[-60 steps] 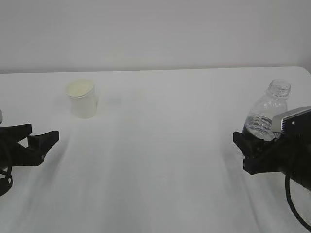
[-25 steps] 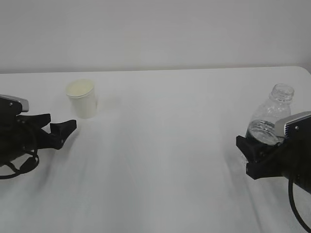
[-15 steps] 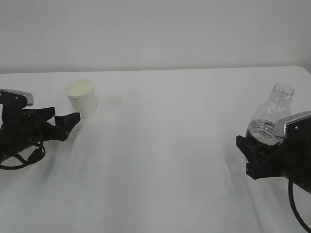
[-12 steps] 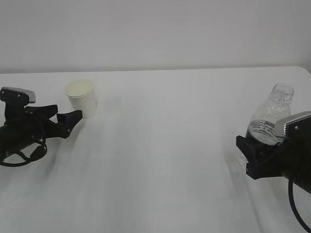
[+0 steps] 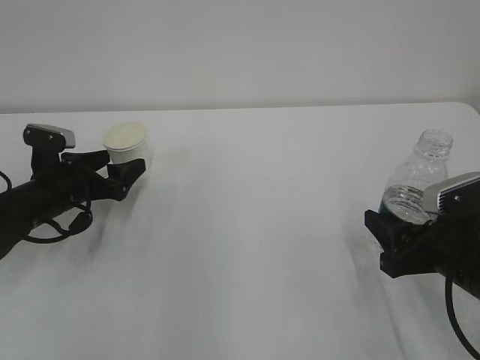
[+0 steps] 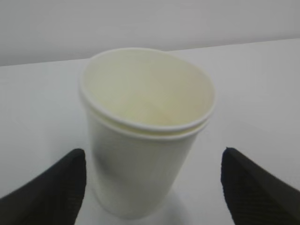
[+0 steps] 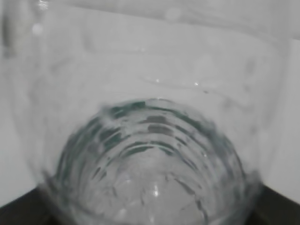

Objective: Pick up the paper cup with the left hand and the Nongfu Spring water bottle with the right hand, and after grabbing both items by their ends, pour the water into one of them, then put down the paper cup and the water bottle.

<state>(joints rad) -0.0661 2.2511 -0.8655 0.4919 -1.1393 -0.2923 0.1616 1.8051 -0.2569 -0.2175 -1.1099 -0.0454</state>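
Note:
The paper cup [image 5: 126, 142] stands upright at the back left of the white table; it is off-white with a cream inside. My left gripper [image 5: 120, 171] is open around it. In the left wrist view the cup [image 6: 145, 136] fills the middle, with one black finger [image 6: 49, 190] to its left and the other to its right, both clear of its wall. At the right, my right gripper [image 5: 394, 229] is shut on the lower part of the Nongfu Spring water bottle [image 5: 418, 174], which is clear, uncapped and leaning slightly. The bottle [image 7: 150, 140] fills the right wrist view. I cannot make out the water.
The white table [image 5: 255, 225] runs back to a pale wall. Its back right corner [image 5: 469, 109] lies just behind the bottle. Nothing else stands between the cup and the bottle.
My left gripper has moved right and further in, from short of the cup to having its open fingers on both sides of it. The right gripper and the bottle have stayed still.

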